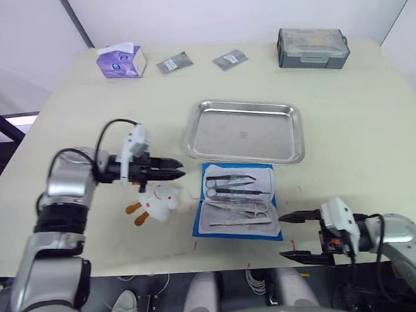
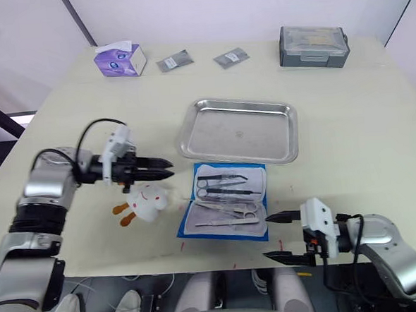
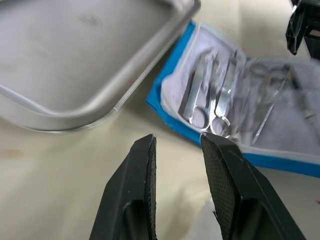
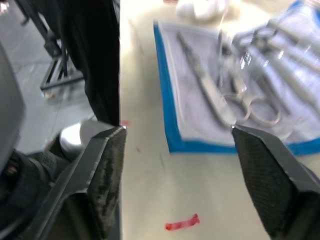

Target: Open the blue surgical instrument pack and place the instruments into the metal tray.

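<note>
The blue surgical instrument pack (image 1: pixel 237 200) lies unfolded on the table, its pale lining up, just in front of the metal tray (image 1: pixel 243 131). Several silver instruments (image 1: pixel 231 190) rest in its pockets, including ring-handled scissors (image 3: pixel 210 95). The tray holds nothing. My left gripper (image 1: pixel 182 169) hovers left of the pack and above a white toy, its fingers a narrow gap apart with nothing between them. My right gripper (image 1: pixel 282 236) stands wide open and empty at the pack's front right corner, by the table's front edge. The pack (image 4: pixel 200 100) lies just ahead of it.
A white plush toy with orange feet (image 1: pixel 158 201) lies left of the pack. At the back stand a purple tissue box (image 1: pixel 122 61), two grey foil packets (image 1: pixel 173 63) (image 1: pixel 230 59) and a grey lidded box (image 1: pixel 312 48).
</note>
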